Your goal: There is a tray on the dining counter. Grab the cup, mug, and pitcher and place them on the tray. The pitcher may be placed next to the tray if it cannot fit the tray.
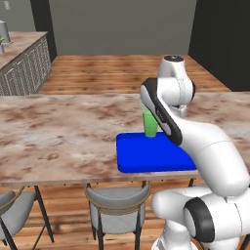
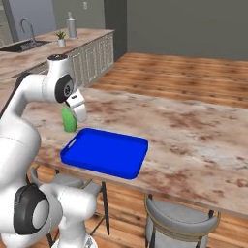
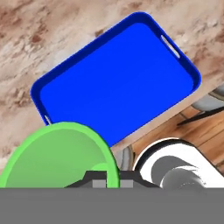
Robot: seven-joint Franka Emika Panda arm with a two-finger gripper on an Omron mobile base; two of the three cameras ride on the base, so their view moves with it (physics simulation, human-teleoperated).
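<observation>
In the hand view my gripper (image 3: pixel 107 177) is shut on the rim of the green cup (image 3: pixel 57 157), which hangs upright from it. Below it lies the blue tray (image 3: pixel 118 83), with nothing on it. From the base views the cup (image 1: pixel 150 125) (image 2: pixel 69 121) is at the tray's (image 1: pixel 146 156) (image 2: pixel 104 152) far edge, partly hidden by my arm. I cannot tell whether the cup touches anything below. The tray rests near the front edge of the marbled dining counter (image 1: pixel 58 132) (image 2: pixel 193 140). The mug and the pitcher are out of view.
Grey stools (image 1: pixel 117 205) (image 2: pixel 179 218) stand under the counter's front edge. A second marbled worktop with cream cabinets, a sink (image 2: pixel 22 44) and a small plant (image 2: pixel 61 37) lies beyond. Bare counter stretches either side of the tray.
</observation>
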